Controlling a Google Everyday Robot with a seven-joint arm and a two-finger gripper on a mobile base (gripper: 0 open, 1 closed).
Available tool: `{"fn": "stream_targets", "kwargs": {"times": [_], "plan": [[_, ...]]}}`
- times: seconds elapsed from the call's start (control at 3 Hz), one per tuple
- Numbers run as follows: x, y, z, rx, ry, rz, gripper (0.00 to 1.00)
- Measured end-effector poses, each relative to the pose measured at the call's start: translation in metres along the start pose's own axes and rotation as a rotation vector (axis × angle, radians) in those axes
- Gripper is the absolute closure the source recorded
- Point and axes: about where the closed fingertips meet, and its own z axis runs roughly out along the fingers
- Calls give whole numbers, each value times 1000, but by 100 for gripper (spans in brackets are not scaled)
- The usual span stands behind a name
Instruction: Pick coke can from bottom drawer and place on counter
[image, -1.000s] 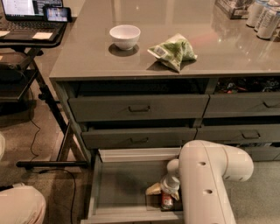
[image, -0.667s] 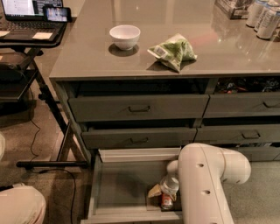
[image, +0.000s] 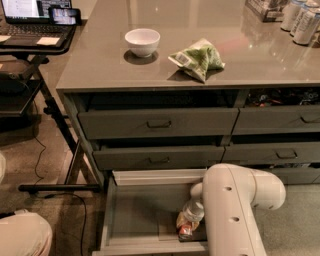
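Across the upper half of the frame, a glossy grey-brown bench (image: 240, 75), cut off at the top and right edges. Under it, a grey cabinet with shallow handled drawers (image: 159, 122) in two rows, dark gaps above them.

At lower right, a bulky white arm (image: 235, 215): rounded elbow right of bottom centre, one thick link dropping out of the bottom edge, a shorter section bent leftward and down into the open drawer.

At lower centre, the bottom drawer (image: 135, 215), pulled out toward the camera. Grey floor showing on its left part, pale strip along its back edge, right part hidden behind the arm.

In the upper left corner, a black desk (image: 30, 47) with an open laptop (image: 25, 10), both cropped by the frame.

On the bench, near its front edge and right of centre, a crumpled green bag (image: 197, 57). Just left of it but apart, a white bowl (image: 142, 41). In the upper right corner, pale cans (image: 300, 20), partly cut off.

Down in the drawer, against the arm's left side, the gripper (image: 191, 217), right at the coke can (image: 185, 231). Impossible to tell whether spread or pinching, or even touching, its outline merging with the can. Of the can, only a small red-orange patch visible, low in the drawer's right half. Upright or tilted: impossible to say.
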Motion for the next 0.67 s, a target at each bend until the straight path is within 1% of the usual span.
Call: {"fn": "stream_targets", "kwargs": {"times": [0.33, 0.67], "plan": [[8, 5, -18, 47, -1, 17, 89], [22, 8, -59, 109, -35, 43, 100]]}}
